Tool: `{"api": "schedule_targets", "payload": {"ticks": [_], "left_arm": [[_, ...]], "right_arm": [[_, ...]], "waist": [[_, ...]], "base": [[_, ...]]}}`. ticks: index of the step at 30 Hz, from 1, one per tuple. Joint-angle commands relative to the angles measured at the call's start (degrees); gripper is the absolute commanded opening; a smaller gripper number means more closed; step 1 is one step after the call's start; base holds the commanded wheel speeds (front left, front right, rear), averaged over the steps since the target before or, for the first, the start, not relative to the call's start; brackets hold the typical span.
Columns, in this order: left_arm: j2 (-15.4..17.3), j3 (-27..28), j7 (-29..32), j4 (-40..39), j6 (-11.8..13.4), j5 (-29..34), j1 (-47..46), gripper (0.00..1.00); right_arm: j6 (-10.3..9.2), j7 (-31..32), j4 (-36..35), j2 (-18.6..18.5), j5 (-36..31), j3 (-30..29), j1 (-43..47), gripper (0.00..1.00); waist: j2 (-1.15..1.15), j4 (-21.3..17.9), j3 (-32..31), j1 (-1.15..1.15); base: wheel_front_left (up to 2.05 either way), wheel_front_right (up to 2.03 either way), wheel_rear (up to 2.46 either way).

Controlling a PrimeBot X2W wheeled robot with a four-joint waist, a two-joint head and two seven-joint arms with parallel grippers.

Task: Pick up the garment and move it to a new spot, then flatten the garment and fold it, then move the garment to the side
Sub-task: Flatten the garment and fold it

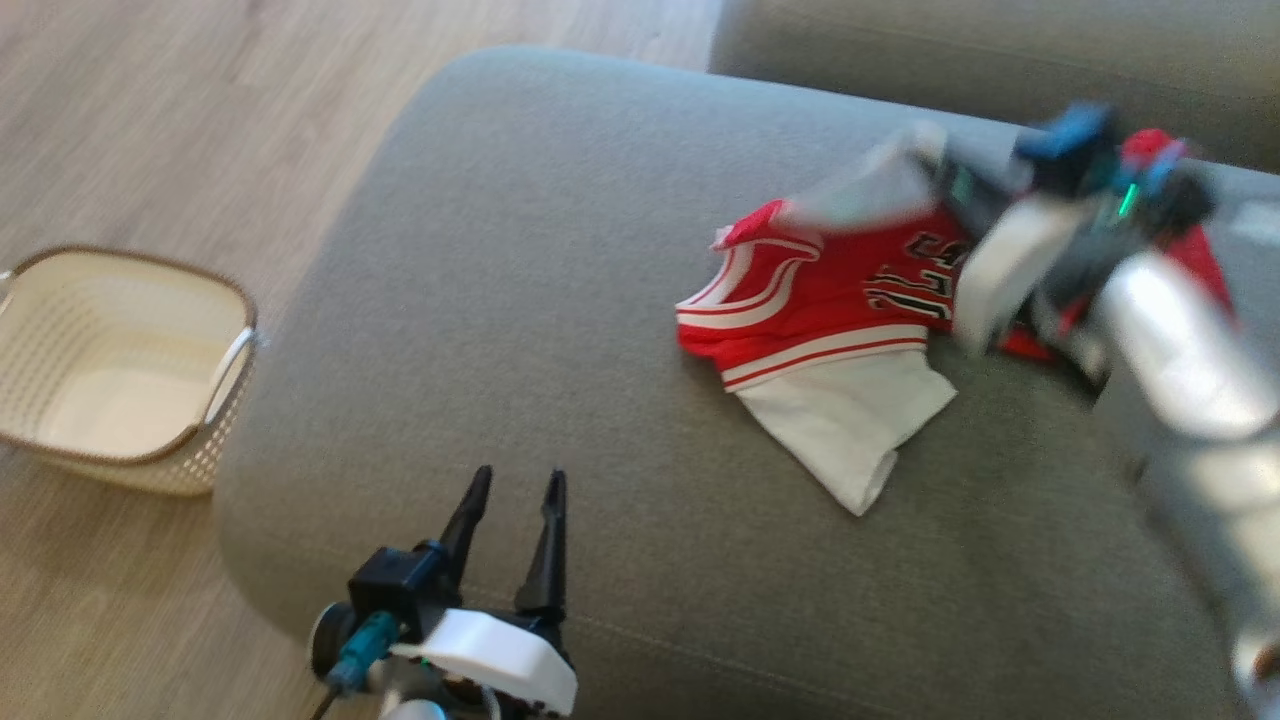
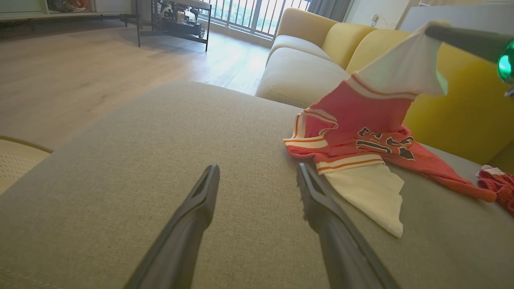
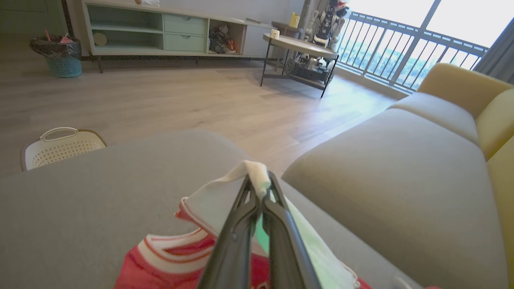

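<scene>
We grip the red jersey [image 1: 830, 290] by a white edge in our clenched right hand [image 3: 260, 180], edge raised; rest lies on the grey sofa cushion [image 1: 520, 250]; left hand [image 1: 519, 478] released; moving, flattening, folding remain.

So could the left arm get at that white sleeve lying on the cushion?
Probably yes: the left gripper is open, and only bare cushion lies between it and the white sleeve.

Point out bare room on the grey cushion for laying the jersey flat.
The widest bare stretch of the cushion lies between the jersey and the edge facing the basket, ahead of the open left tool. Crowded: the far right, where the right tool pinches the jersey's white edge near another red garment.
</scene>
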Motion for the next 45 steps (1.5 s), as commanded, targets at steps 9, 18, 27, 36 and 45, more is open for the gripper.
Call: {"api": "schedule_targets", "payload": {"ticks": [9,18,27,36,45], "left_arm": [[0.0,-3.7,-0.4,-6.1,2.7,-4.3,-4.0,1.0],[0.0,-6.0,-0.4,-10.5,6.4,-6.6,-4.6,1.0],[0.0,-7.8,-0.4,-10.3,7.0,-6.8,-5.8,1.0],[0.0,-7.4,-0.4,-6.6,4.6,-5.1,-7.9,1.0],[0.0,0.4,-0.4,-3.4,2.2,-2.2,-6.8,1.0]], "right_arm": [[-0.02,6.9,4.6,-5.1,-4.2,3.0,-30.8,0.0],[-0.02,1.6,22.9,-2.1,-14.9,3.9,-45.4,0.0],[-0.02,0.2,30.6,-0.2,-19.8,0.4,-43.0,1.0],[-0.02,-4.5,31.5,-1.0,-17.0,-3.1,-37.5,1.0],[-0.02,-8.4,25.3,3.0,-8.1,-4.0,-24.7,1.0]], "waist": [[0.0,8.9,10.9,0.0],[0.0,11.5,18.3,0.0],[0.0,11.3,17.2,0.0],[0.0,9.5,10.8,0.0],[0.0,-0.6,1.2,0.0]], "base": [[0.0,0.0,0.0],[0.0,0.0,0.0],[0.0,0.0,0.0],[0.0,0.0,0.0],[0.0,0.0,0.0]]}}
